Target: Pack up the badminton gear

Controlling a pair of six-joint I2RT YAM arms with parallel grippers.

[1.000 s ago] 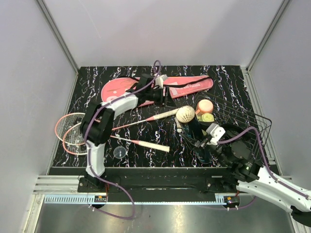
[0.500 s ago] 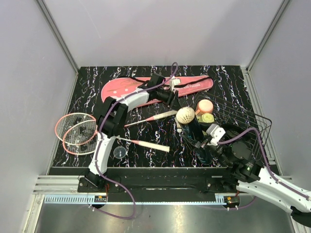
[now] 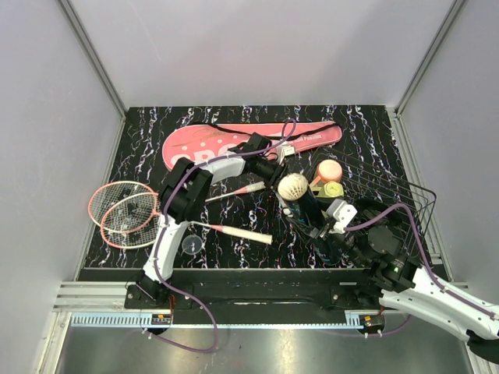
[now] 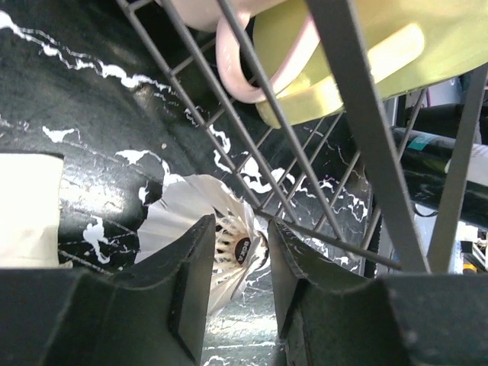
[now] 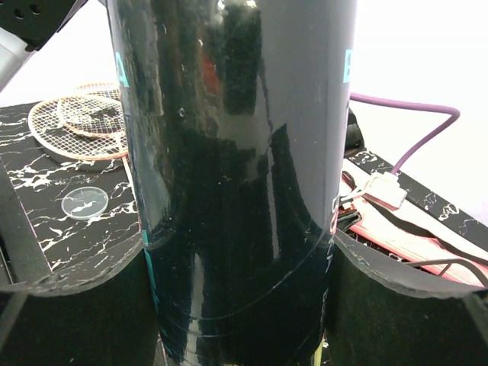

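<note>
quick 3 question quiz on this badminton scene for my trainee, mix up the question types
1. True or false: the right pincer is shut on the black tube.
2. What does the left pincer straddle? A) a shuttlecock B) a tennis ball C) a glove
3. How many racquets are in the top view?

Key: 1 true; 2 A; 3 two, their heads overlapping at the left.
</note>
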